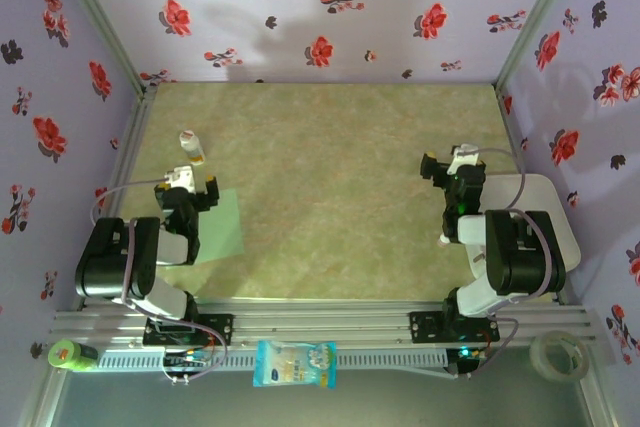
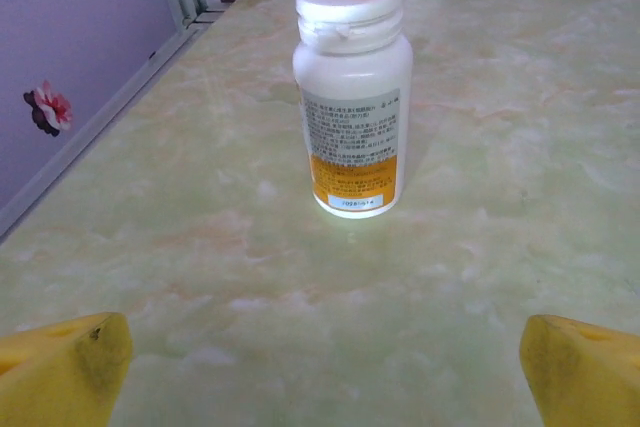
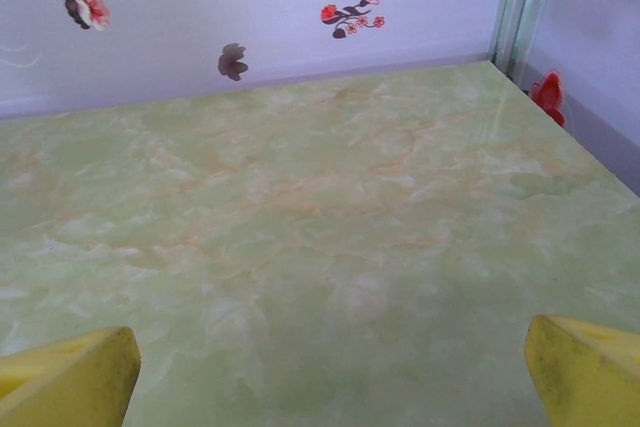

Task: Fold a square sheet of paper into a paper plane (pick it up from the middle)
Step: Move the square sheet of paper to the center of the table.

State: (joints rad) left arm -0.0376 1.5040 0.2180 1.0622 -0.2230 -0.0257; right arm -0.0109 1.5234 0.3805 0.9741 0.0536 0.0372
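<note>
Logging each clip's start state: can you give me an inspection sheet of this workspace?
Surface: pale green marbled table, no spills seen.
Job's things: square sheet of paper flat, partly under the left arm.
Clutter: white bottle upright ahead of the left gripper; packet and tape roll by the front rail.
Grippers: left gripper and right gripper open, empty.
Cables: grey cable looping off each arm.
Surroundings: lilac flowered walls.

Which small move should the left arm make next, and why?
Probably draw the left gripper back and lower it over the middle of the square sheet of paper. Its jaws stand open and empty, it sits near the sheet's far edge facing the white bottle, and the sheet lies flat, unfolded.
</note>
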